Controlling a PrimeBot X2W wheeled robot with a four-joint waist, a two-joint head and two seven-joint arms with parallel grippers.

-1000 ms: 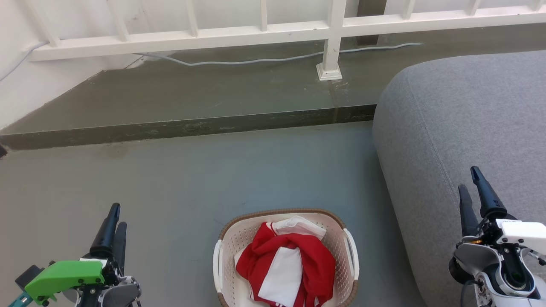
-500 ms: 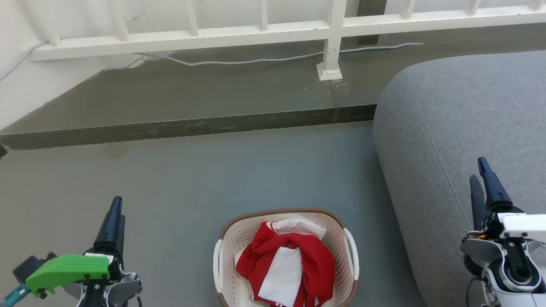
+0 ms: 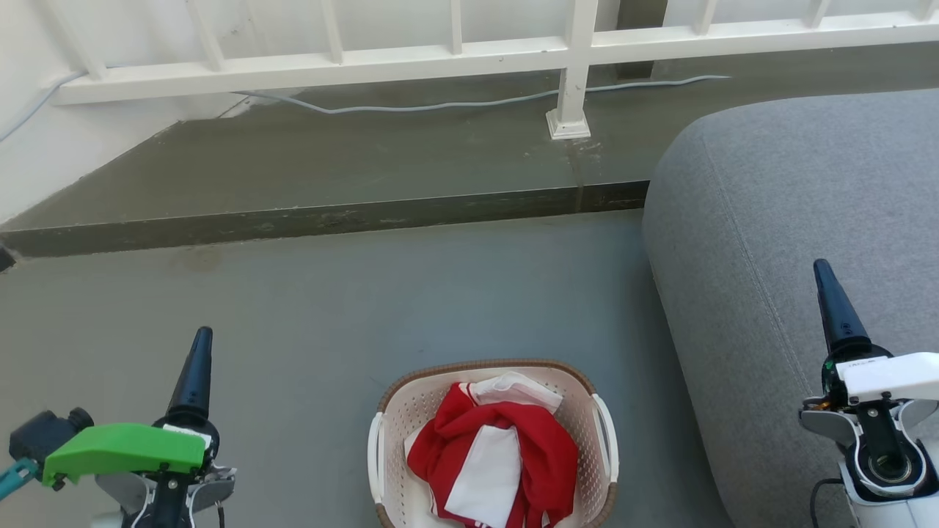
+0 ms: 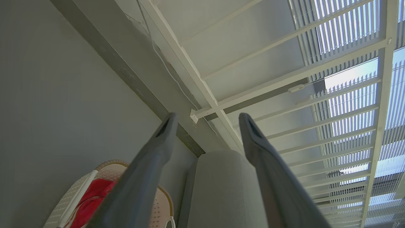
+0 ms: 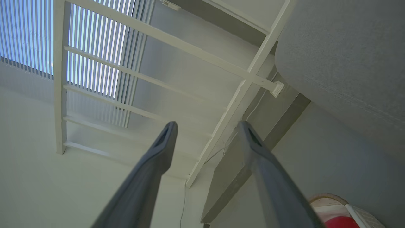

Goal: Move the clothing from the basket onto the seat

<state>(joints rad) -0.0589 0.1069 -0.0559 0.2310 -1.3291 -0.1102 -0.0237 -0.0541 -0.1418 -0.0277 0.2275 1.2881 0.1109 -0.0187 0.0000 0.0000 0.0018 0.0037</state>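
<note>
Red clothing point(image 3: 506, 458) with white panels lies bunched in the cream perforated basket point(image 3: 385, 433), which stands on the floor at the bottom centre of the head view. The big grey seat point(image 3: 777, 220) rises just to the basket's right. My left gripper point(image 3: 199, 352) hovers over bare floor well to the left of the basket, and my right gripper point(image 3: 825, 286) is over the seat's front edge. In the left wrist view the gripper point(image 4: 205, 122) is open and holds nothing, with basket point(image 4: 164, 202) and clothing point(image 4: 91, 202) low down. In the right wrist view the gripper point(image 5: 207, 129) is open too.
A raised dark step point(image 3: 323, 220) crosses the floor behind the basket. A white railing point(image 3: 367, 62) with a post point(image 3: 568, 110) stands on it, and a pale cable point(image 3: 440, 104) runs along its base. Grey floor point(image 3: 411, 293) lies between step and basket.
Both grippers have risen, and each has turned so its two fingers now line up as one in the head view. Basket and clothing have not moved.
</note>
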